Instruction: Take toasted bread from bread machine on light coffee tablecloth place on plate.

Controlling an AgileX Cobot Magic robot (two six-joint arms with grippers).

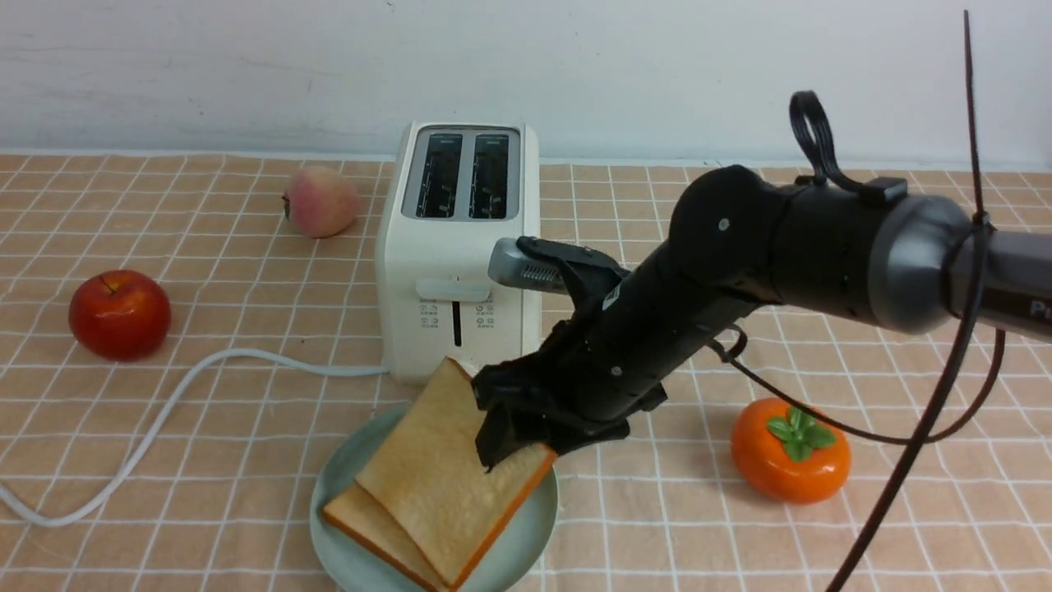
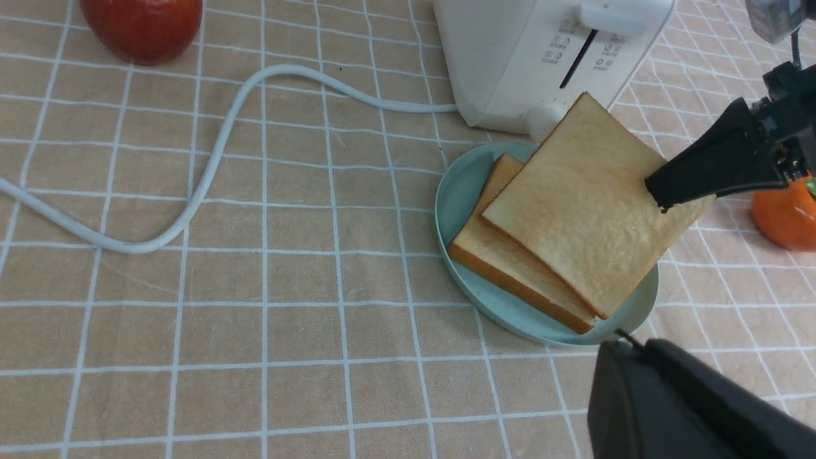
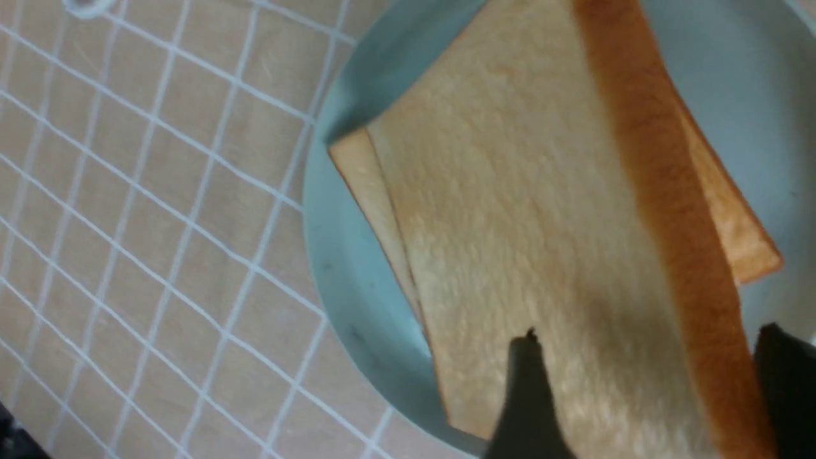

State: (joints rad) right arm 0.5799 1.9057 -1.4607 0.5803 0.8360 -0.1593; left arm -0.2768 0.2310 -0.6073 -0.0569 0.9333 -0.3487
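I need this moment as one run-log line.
upper golden square toast slice: leaning on lower slice, on round mint plate; cream toaster: slots empty; right gripper: open around upper slice; left gripper: shut

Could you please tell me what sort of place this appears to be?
Probably a staged breakfast setting by a plain wall: a toaster, toast on a plate, and an apple on a checked tablecloth.

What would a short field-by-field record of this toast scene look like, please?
toaster: both slots empty
top slice: tilted, resting on lower slice
lower slice: flat on plate
plate: on cloth, in front of toaster
right gripper: open, fingers either side of top slice's edge
left gripper: shut, empty
fruit: apple, peach, persimmon on cloth
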